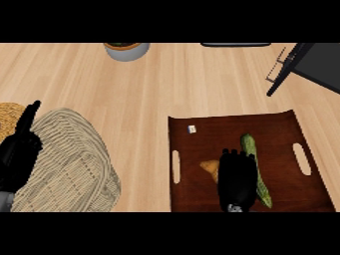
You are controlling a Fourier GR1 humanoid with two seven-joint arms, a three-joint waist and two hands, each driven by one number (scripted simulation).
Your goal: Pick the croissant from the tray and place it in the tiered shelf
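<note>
Fingers straight and raised, the robot's black left hand (14, 149) rests at the far left over a pale woven oval mat (77, 169), holding nothing and well apart from the work.

Across a strip of light wood-grain desk (143, 99) lies the dark brown rectangular wooden tray (202, 124) with slotted handles. On it, the golden-tan, wedge-shaped croissant (210, 167) peeks out just to the left of the black right hand (237, 177), touching or tucked under its inner edge. Only a pointed corner shows, so its long axis cannot be read in full; what is visible runs across the line of the fingers rather than along it.

The right hand hovers low over the tray, fingers stretched forward and relaxed. As far as this view shows, they are not wrapped round the pastry.

Just beside the hand on its right, a long green cucumber (255, 167) lies lengthwise, parallel to the fingers.

The right hand is plainly the nearer one. The coming grasp likely calls for a small shift to its left, clear of the cucumber.

Ahead of that hand and off to its right stands the black metal tiered shelf (316, 62), the pastry's destination, well apart from the tray.
</note>
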